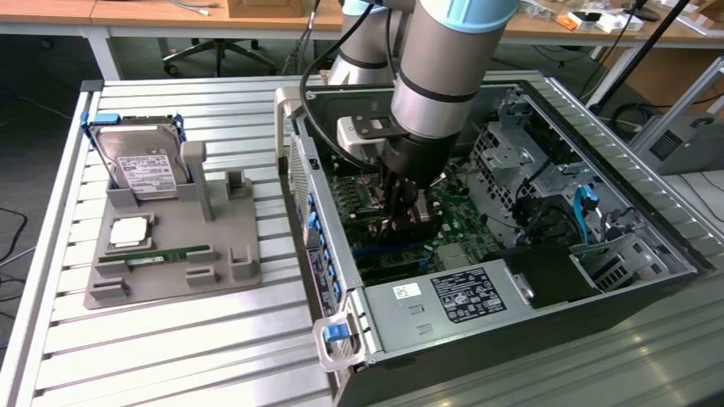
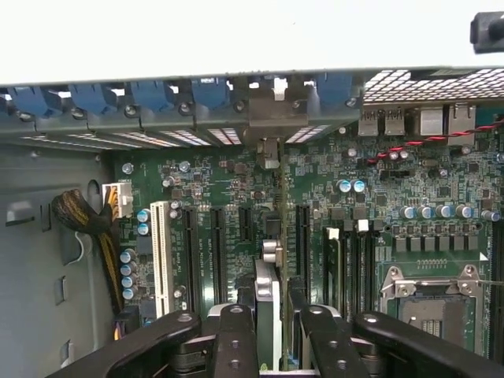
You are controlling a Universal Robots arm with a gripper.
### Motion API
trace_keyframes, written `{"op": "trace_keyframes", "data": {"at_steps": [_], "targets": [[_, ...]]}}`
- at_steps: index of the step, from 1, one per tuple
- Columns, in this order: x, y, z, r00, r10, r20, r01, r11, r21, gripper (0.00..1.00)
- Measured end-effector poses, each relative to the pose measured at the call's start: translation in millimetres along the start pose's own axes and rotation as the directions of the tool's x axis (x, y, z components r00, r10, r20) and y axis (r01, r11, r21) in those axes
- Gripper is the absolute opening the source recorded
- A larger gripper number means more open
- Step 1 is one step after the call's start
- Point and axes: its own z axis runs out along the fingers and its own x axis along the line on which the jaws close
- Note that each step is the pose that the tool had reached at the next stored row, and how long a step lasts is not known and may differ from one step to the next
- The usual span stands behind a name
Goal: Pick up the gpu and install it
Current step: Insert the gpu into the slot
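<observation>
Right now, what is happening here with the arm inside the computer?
The arm has its tool down inside the open PC case, gripping the gpu edge-on over the motherboard slots. On the tray beside the case, the hard drive and the RAM stick sit untouched.

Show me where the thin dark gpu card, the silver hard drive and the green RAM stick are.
thin dark gpu card [image 2: 270,315]: wrist view, silvery top edge.
silver hard drive [image 1: 145,163]: exterior view, white label.
green RAM stick [image 1: 169,253]: exterior view, mid-length.
</observation>
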Motion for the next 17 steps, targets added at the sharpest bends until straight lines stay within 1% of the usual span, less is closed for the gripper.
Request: {"op": "trace_keyframes", "data": {"at_steps": [14,17], "targets": [[-1.0,0.5,0.5,1.0,0.0,0.0,0.0,1.0,0.0,0.27],[-2.3,3.7,0.8,1.0,0.001,0.0001,-0.001,1.0,0.0,0.27]]}}
